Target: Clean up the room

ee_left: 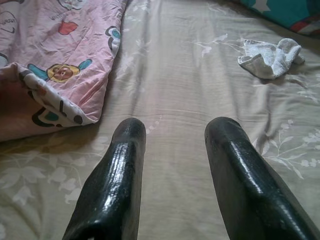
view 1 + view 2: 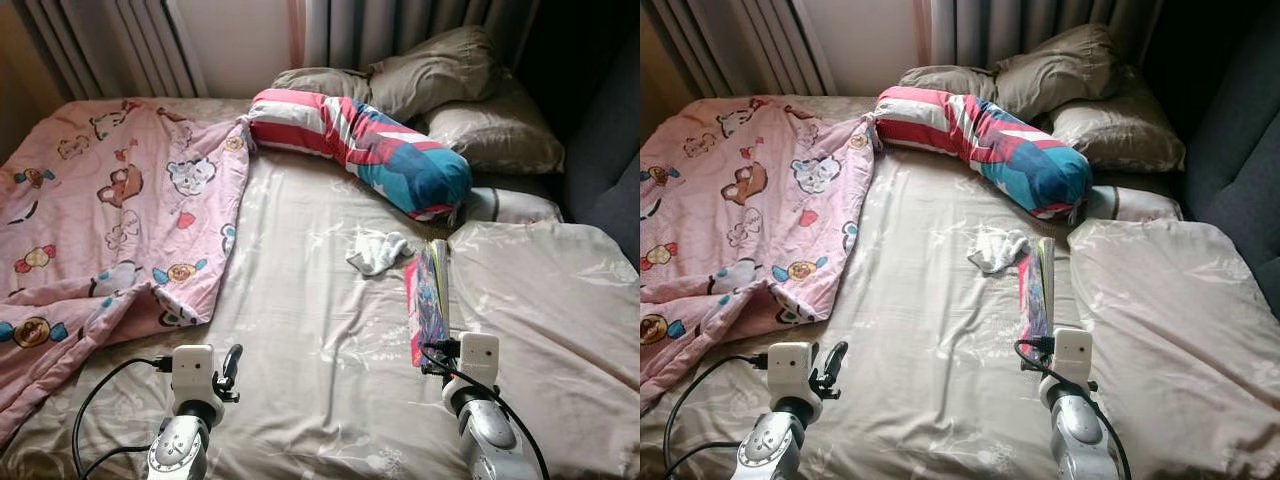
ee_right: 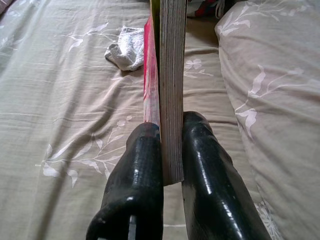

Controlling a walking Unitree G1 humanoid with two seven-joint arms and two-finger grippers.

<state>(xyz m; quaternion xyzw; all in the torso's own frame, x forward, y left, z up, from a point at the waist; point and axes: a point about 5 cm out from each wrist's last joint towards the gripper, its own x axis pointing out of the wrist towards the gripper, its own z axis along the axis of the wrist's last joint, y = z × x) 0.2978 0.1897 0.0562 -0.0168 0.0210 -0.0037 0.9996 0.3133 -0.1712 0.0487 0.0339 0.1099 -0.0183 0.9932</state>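
Right wrist view: right end effector (image 3: 171, 150) clamps book (image 3: 172, 75), cover hidden edge-on.

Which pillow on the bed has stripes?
The long roll-shaped pillow, striped red, white and blue, lying across the bed's head end. The other pillows behind it are plain beige.

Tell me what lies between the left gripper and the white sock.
Nothing but bare sheet. The left wrist view shows the open left gripper facing the sock across plain fabric. The right gripper holds the book off to the side.
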